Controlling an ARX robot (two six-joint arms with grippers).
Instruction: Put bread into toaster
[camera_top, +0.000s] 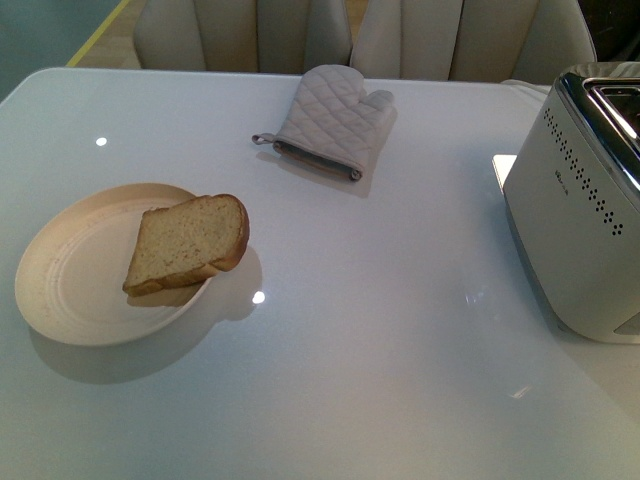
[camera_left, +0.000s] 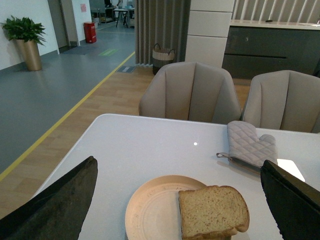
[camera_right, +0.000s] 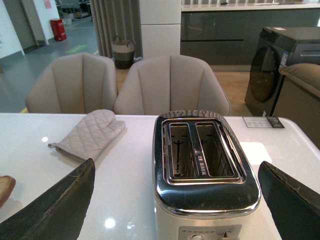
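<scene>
Closest to the front camera is the bare, glossy white desk (camera_top: 380, 350), with some small light spots reflected on it. On its left part stands a round cream plate (camera_top: 50, 290). The bread (camera_top: 190, 243) lies on the side of this plate that is toward the toaster. It is one thick tan slice with a brown crust, and it is a little tilted. Its rounded top reaches over the rim of the plate, and the flat speckled face looks upward.

The toaster (camera_top: 580, 220) stands at the right edge of the desk, well apart from the plate. It is white, with rows of small dark dots on its side and a shiny chrome top. In the right wrist view its two slots (camera_right: 200, 150) are seen from above, side by side, with thin metal guides inside.

At the far side of the desk, between plate and toaster, a pale quilted oven mitt (camera_top: 330, 120) lies flat and touches neither of them. Behind the desk stand two beige chairs (camera_top: 240, 35).

The left gripper (camera_left: 179, 162) hangs above the desk, near the plate. Its two dark fingers (camera_left: 55, 205) are spread wide, they hold nothing, and the bread is seen between them. The right gripper (camera_right: 177, 162) hangs in front of the toaster. Its fingers (camera_right: 50, 205) are also spread wide and hold nothing, and the toaster is seen between them.
</scene>
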